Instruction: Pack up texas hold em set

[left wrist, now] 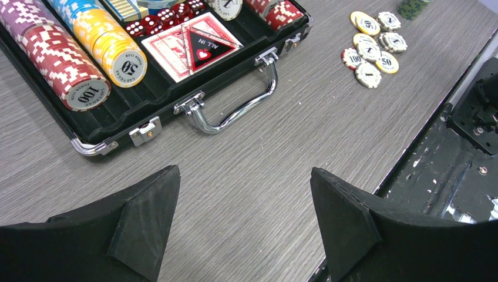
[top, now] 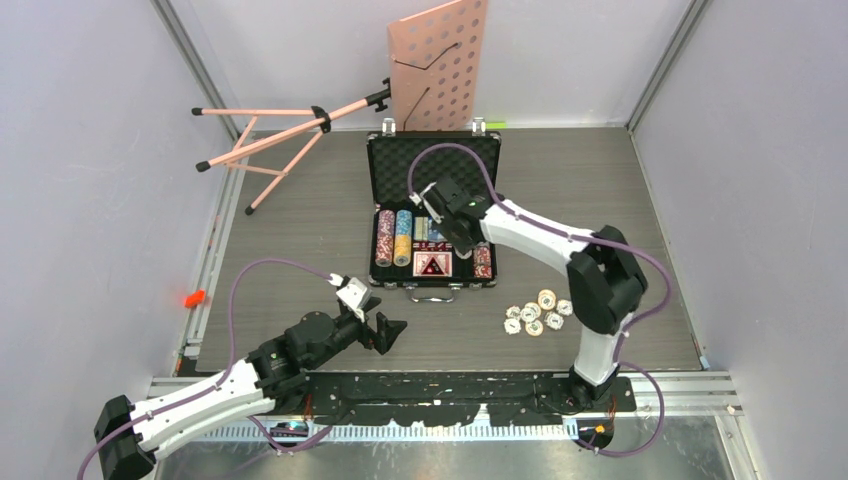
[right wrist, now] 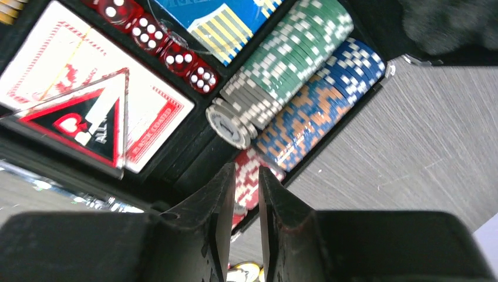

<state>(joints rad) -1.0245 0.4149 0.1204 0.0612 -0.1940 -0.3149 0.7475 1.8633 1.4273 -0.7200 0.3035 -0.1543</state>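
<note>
The black briefcase (top: 372, 212) lies open mid-table with its foam lid (top: 432, 165) tilted back. Rows of poker chips (left wrist: 82, 56), red dice (left wrist: 158, 20) and a red card deck (left wrist: 170, 53) under an "ALL IN" triangle sit inside. My right gripper (right wrist: 246, 169) hovers over the case's right end, above a red-white chip row (right wrist: 249, 179). Its jaws are a narrow gap apart with nothing between them. Several loose chips (top: 537, 312) lie on the table right of the case. My left gripper (left wrist: 245, 170) is wide open and empty, low over bare table in front of the handle (left wrist: 235, 114).
A pink music stand (top: 440, 65) leans at the back wall behind the case, its tripod legs (top: 270, 140) spread to the back left. A small orange object (top: 194, 297) sits at the left table edge. The black base rail (top: 450, 390) runs along the near edge.
</note>
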